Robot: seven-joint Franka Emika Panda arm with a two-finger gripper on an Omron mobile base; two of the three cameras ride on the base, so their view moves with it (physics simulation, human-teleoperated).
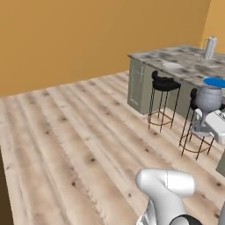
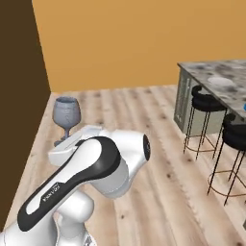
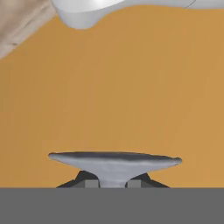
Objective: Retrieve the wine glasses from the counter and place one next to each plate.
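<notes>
One wine glass upright, stem gripped in closed jaws; two plates and two stools nearby.

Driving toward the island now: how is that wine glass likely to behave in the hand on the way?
The wine glass is held low at its thin stem, the bowl above the hand, so it may sway or tilt. Its smooth stem looks slippery and probably fragile, so gentle driving seems wise.
</notes>
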